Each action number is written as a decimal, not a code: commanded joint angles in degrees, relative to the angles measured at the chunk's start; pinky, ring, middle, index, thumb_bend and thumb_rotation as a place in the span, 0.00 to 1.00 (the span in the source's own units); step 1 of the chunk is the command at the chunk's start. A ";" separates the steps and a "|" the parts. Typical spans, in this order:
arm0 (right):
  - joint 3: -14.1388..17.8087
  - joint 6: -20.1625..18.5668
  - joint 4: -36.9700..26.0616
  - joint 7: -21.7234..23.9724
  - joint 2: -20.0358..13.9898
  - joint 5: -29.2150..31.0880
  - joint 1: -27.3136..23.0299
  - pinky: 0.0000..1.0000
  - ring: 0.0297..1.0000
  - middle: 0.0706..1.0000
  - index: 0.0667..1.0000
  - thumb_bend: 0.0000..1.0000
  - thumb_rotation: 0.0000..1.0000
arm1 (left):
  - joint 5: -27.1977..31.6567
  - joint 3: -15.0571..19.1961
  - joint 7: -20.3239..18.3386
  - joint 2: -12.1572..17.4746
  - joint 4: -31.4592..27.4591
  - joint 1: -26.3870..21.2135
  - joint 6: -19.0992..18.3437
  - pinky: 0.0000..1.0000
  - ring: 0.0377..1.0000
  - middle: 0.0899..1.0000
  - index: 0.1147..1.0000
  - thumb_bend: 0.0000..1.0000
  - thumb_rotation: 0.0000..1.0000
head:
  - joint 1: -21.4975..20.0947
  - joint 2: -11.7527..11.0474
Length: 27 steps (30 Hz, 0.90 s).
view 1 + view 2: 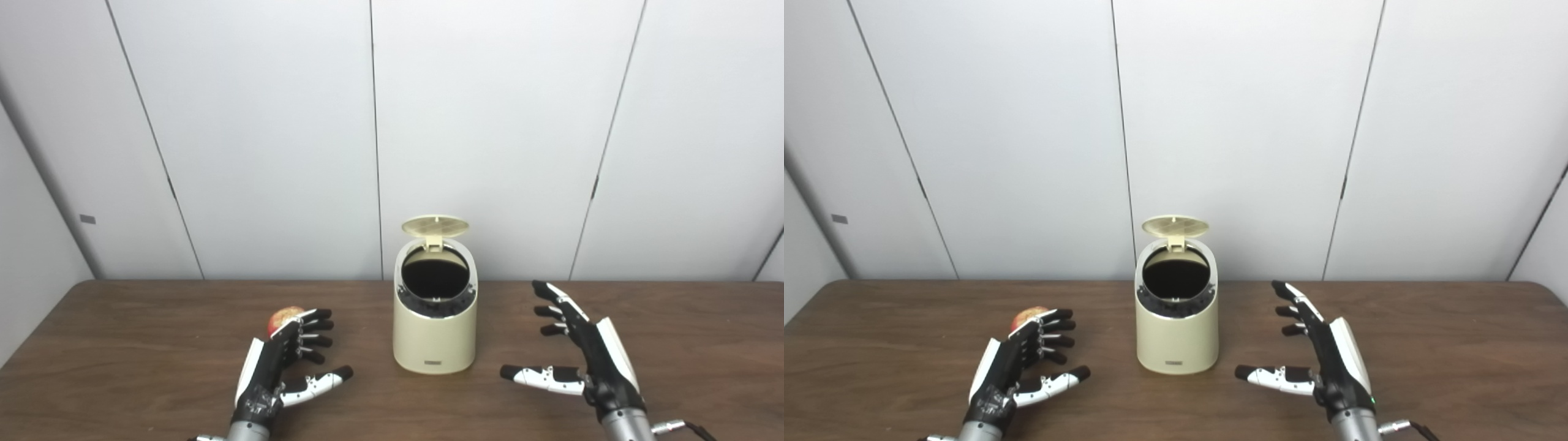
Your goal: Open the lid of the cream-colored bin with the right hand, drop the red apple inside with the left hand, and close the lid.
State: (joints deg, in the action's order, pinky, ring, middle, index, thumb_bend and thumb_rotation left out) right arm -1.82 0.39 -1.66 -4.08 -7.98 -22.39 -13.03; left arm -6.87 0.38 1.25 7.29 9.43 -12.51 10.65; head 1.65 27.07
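Cream-colored bin (435, 331) stands upright near the middle of the table (122, 343), closer to the far edge than the near one, its lid (435, 226) already tipped up on the rear hinge and the dark mouth facing forward. It looks like light, stiff plastic, likely to slide or tip if pushed from the side, so closing calls for a gentle press down on the lid's front lip.

Both hands hover low over the near half of the table, empty, fingers spread. The right hand (579, 355) sits beside the bin, apart from it. The left hand (288, 361) is on the other side, fingertips close to the red apple (283, 318).

That apple rests on the wood toward the left, partly hidden behind those fingers. It should be firm, smooth and prone to roll; a wrap around its widest part seems safest. Nothing lies between apple and bin.
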 commanded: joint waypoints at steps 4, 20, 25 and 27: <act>0.44 5.28 1.21 -1.92 -0.43 1.54 -1.67 0.67 0.79 0.86 0.86 0.81 0.20 | -0.04 -0.28 -0.03 0.14 -1.39 -1.70 2.59 0.58 0.67 0.72 0.76 0.71 0.02 | 5.26 -1.07; 2.52 7.20 2.79 -0.89 -2.51 4.88 -1.70 0.71 0.82 0.89 0.88 0.79 0.00 | -10.73 2.89 7.74 0.55 -10.57 -3.00 1.97 0.57 0.68 0.70 0.73 0.74 0.08 | 12.53 -2.17; 2.46 5.81 1.81 -0.24 -2.40 4.99 -1.53 0.71 0.82 0.89 0.87 0.79 0.00 | -18.18 4.57 11.42 2.40 -10.09 -5.13 -1.40 0.71 0.77 0.75 0.74 0.76 0.13 | 12.64 -1.95; 2.40 5.95 1.75 -0.21 -2.44 4.94 -1.51 0.71 0.81 0.89 0.87 0.79 0.00 | -17.96 5.24 11.79 2.84 -9.52 -5.82 -2.19 0.76 0.81 0.78 0.75 0.77 0.12 | 12.78 -1.97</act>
State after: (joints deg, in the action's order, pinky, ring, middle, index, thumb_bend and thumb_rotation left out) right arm 0.29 5.98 1.99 -4.12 -10.20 -18.09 -13.05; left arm -24.39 5.09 11.69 9.21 0.48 -15.37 8.48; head 14.41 25.05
